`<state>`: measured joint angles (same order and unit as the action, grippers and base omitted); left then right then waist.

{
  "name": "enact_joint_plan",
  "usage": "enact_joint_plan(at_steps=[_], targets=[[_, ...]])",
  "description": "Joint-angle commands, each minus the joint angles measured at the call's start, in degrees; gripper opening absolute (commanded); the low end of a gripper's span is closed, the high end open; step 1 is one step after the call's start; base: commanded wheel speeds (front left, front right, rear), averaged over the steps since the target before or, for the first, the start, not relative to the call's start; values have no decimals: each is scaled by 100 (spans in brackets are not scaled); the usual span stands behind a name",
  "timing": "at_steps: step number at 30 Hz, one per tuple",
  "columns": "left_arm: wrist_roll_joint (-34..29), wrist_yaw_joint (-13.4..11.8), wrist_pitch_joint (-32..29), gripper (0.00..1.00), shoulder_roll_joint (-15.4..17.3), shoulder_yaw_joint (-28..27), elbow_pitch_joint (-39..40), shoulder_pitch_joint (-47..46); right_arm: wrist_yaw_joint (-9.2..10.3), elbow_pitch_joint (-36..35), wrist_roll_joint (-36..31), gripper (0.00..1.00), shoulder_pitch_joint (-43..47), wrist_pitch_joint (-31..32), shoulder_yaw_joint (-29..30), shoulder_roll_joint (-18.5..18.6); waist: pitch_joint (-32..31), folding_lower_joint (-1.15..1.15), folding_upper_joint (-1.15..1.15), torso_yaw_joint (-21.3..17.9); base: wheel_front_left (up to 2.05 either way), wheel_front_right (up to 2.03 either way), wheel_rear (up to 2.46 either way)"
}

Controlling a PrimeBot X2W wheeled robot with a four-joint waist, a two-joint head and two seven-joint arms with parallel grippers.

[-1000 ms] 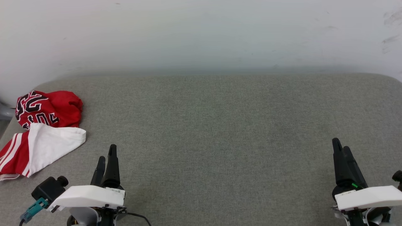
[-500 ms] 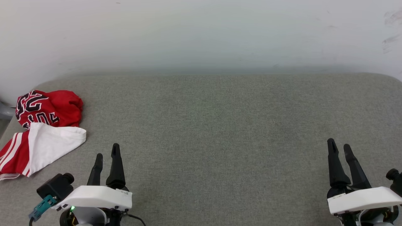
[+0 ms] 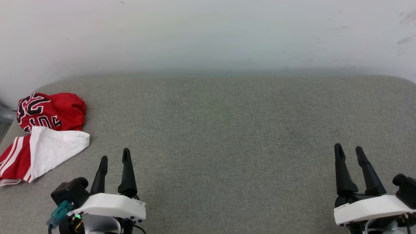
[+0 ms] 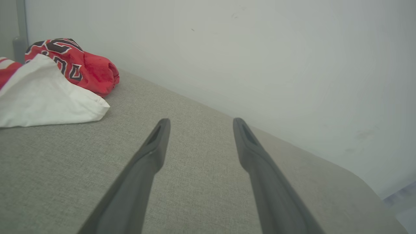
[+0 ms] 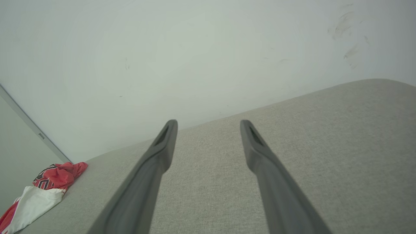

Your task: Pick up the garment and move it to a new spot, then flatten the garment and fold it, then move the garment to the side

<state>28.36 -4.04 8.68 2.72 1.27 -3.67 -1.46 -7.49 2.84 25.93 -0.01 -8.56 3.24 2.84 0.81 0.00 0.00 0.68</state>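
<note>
The garment [image 3: 48,130] lies ungrasped. The left gripper [image 3: 115,154] and right gripper [image 3: 348,147], fingers already apart a second ago, still stand spread and empty over the grey woven pad [image 3: 227,130], likely readying a grasp. The soft, crumpled red-and-white jersey sits beyond the left gripper, at the pad's left edge.

Garment [image 3: 48,130] lies on bench [image 3: 227,130] at its left edge, toward the back. Wall [image 3: 208,32] stands behind bench, along its rear edge. Left pincer [image 3: 115,154] sits over bench's front left, right of garment and nearer the robot, apart from it. Right pincer [image 3: 348,147] sits over front right, well apart from garment. Both pincers point toward wall, level with each other.
</note>
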Motion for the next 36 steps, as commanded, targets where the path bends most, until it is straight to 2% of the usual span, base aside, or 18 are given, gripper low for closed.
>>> enact_joint_plan(at_steps=[1,21,36], targets=[[-142,-21,40,100,16,14,86,3,0,-89,-129,100,-5,-54,-9,7,0,0,0,-1,0,0,0],[-1464,-218,334,100,50,299,159,68,0,-237,-1443,100,84,-344,-69,6,22,0,0,24,0,0,0],[-2113,-268,509,100,45,368,167,111,1,-298,-2113,100,135,-524,-77,5,57,0,0,24,0,0,0]])
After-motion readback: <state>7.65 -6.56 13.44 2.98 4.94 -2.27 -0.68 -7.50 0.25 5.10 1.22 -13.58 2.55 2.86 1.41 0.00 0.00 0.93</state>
